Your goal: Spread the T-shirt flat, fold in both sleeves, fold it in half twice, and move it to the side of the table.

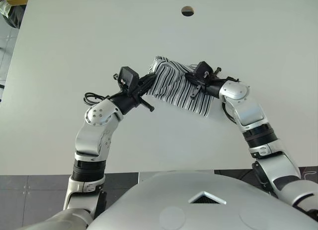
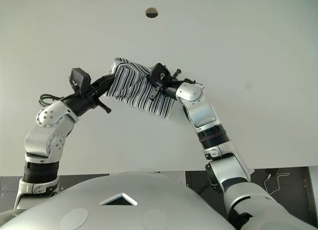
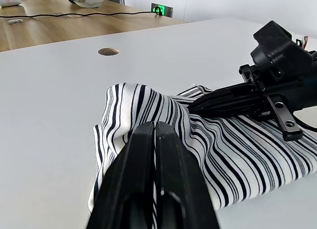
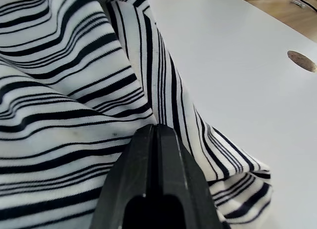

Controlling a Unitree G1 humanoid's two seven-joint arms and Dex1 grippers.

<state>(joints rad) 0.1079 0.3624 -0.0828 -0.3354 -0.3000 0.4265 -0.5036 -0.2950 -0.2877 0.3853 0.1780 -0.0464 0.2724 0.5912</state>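
Observation:
The black-and-white striped T-shirt [image 1: 176, 91] lies folded into a small bundle on the white table [image 1: 69, 46], near its middle. My left gripper [image 1: 151, 80] comes in from the left, shut on the bundle's left edge, where the fabric bulges up around the fingertips [image 3: 154, 126]. My right gripper [image 1: 188, 76] reaches across the bundle's top from the right. It is shut on the cloth, whose creases run into its tip [image 4: 154, 127]. In the left wrist view the right gripper [image 3: 193, 106] lies over the T-shirt [image 3: 237, 155].
A round cable hole [image 1: 187, 11] sits in the table far behind the shirt. Bare white tabletop stretches on all sides of the bundle. A wooden table [image 3: 49, 26] with cables stands beyond the far edge.

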